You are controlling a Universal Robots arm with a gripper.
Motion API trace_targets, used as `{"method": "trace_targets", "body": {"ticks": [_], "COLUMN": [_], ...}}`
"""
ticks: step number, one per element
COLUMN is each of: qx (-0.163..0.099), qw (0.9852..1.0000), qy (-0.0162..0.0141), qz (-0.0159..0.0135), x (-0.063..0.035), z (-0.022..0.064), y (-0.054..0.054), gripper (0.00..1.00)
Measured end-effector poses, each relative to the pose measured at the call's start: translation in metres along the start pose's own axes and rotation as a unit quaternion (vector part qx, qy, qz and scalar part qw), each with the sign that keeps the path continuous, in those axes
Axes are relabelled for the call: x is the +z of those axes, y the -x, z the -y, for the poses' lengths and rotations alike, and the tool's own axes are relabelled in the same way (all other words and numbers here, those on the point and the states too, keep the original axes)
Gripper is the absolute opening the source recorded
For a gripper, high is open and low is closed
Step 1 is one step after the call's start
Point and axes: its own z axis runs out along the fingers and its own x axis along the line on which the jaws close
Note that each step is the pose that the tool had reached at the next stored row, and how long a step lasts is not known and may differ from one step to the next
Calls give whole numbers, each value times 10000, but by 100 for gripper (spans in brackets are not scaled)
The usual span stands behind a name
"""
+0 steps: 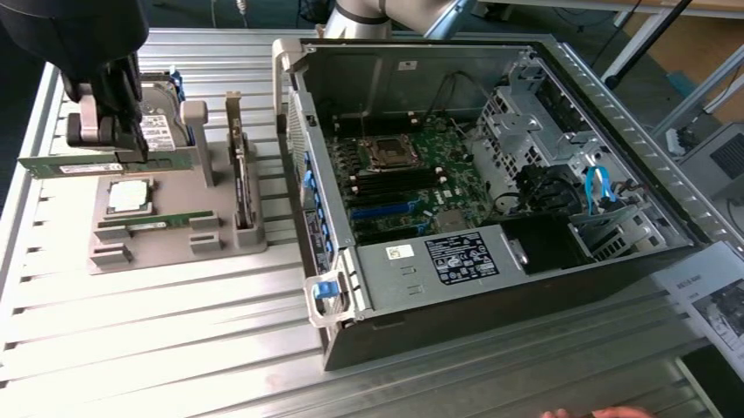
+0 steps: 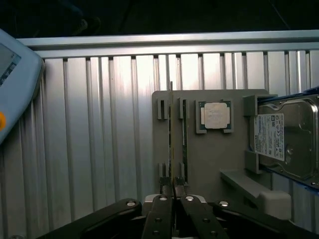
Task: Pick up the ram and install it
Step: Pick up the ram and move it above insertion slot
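Observation:
My gripper (image 1: 131, 157) hangs over the grey parts holder (image 1: 174, 248) at the exterior view's left, shut on the ram (image 1: 70, 167), a long green stick held level above the holder. In the wrist view the ram (image 2: 170, 139) is seen edge-on, running out from between my gripper's (image 2: 172, 191) closed fingers. A second green stick (image 1: 152, 225) lies in the holder's slot below, and in the wrist view it (image 2: 184, 134) sits just beside the held one.
The holder also carries a square silver processor (image 2: 215, 116), a hard drive (image 2: 286, 139) and an upright expansion card (image 1: 240, 174). The open computer case (image 1: 331, 261) lies at the exterior view's right, with its motherboard (image 1: 395, 187) exposed. A hand (image 1: 593, 413) shows at the near edge.

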Motion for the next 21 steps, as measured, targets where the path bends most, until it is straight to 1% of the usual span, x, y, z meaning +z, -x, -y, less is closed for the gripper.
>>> {"method": "trace_targets", "body": {"ticks": [11,21], "qx": [0,0], "qw": [10000,10000], "qy": [0,0], "qz": [0,0], "x": [-163,-179], "z": [-7,-8], "y": [5,5], "gripper": [12,12]}}
